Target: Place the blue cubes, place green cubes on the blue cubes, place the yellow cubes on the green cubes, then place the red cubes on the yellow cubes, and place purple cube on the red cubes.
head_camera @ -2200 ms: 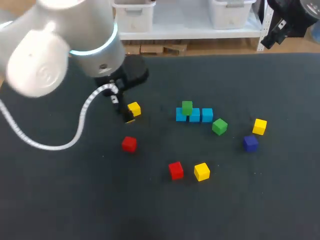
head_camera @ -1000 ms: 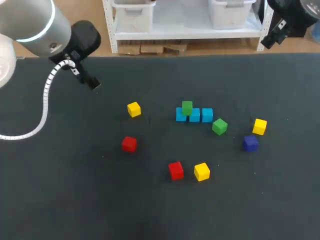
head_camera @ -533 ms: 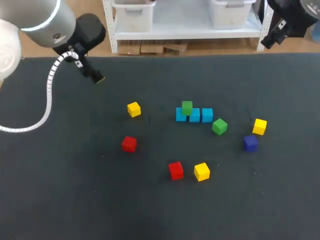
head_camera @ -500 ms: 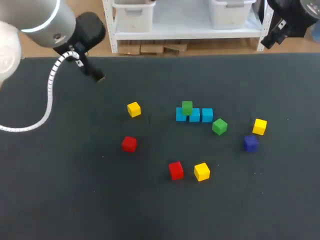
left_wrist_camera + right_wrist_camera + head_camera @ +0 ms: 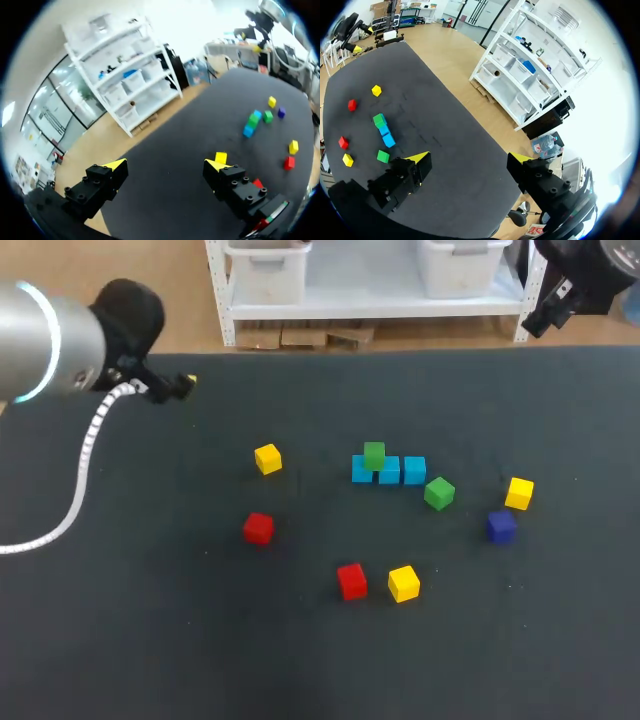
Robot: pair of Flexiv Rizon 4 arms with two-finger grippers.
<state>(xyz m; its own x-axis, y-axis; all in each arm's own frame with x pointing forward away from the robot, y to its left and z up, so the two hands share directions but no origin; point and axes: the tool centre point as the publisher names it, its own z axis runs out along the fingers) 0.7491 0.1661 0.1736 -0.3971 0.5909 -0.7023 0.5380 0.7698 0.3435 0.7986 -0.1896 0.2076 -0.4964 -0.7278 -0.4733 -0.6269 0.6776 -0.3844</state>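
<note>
Blue cubes (image 5: 389,470) sit in a row mid-table (image 5: 150,640), with one green cube (image 5: 374,454) stacked on them. The loose green cube (image 5: 439,492) is just right of the row, and the right yellow cube (image 5: 519,492) and purple cube (image 5: 501,526) are further out. The left yellow cube (image 5: 267,458) and left red cube (image 5: 258,528) lie left of the row. The front red cube (image 5: 351,580) and front yellow cube (image 5: 403,583) are in front of it. The left gripper (image 5: 165,164) hangs way off left of the row, fingers spread and empty. The right gripper (image 5: 470,157) is well back from the row, spread wide too, holding nothing.
</note>
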